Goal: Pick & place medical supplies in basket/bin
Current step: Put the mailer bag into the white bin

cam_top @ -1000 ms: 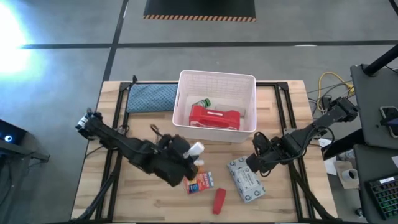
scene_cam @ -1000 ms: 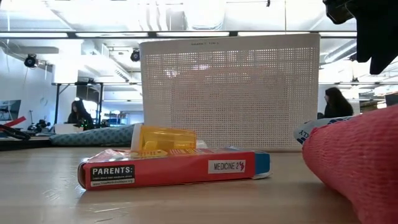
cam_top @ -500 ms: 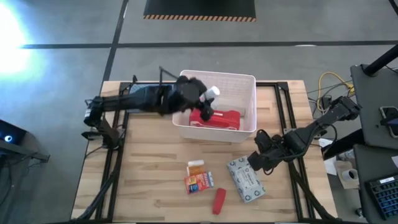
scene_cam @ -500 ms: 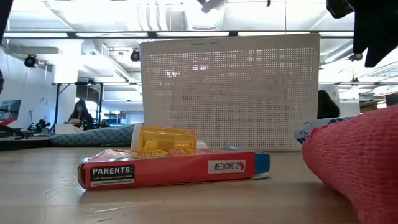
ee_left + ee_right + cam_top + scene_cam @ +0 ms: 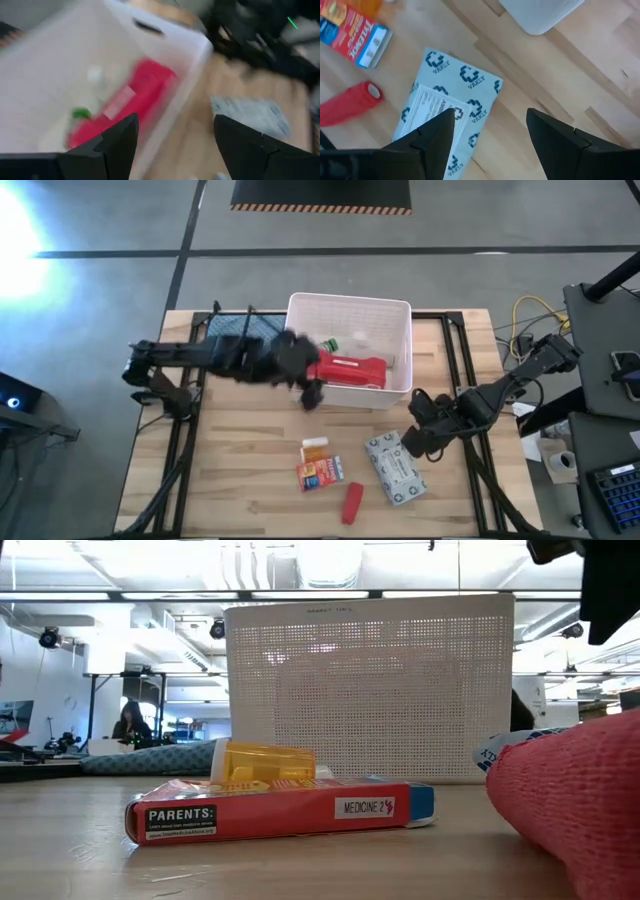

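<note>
The white slotted bin [image 5: 395,315] stands at the table's far middle and holds the red case [image 5: 350,370], a green bottle [image 5: 326,343] and a small white bottle [image 5: 94,75]. My left gripper [image 5: 310,392] hovers open and empty above the bin's near left wall. My right gripper [image 5: 412,438] is open above the far end of the grey-white soft pack [image 5: 395,468], touching nothing. The orange-red box [image 5: 320,472], an orange bottle with a white cap [image 5: 315,446] and the red tube [image 5: 352,502] lie flat on the table.
The blue-grey folded cloth [image 5: 235,335] lies left of the bin, partly under my left arm. Bare wood stretches along the table's near left. In the low view the box [image 5: 270,810] and red tube [image 5: 570,810] lie in front of the bin [image 5: 370,685].
My left gripper rose from beside the orange-red box with a white bottle, carried it toward the far edge over the bin, and let it go there. It has since swung back toward the bin's near left wall, empty. The white bottle now lies in the bin.
</note>
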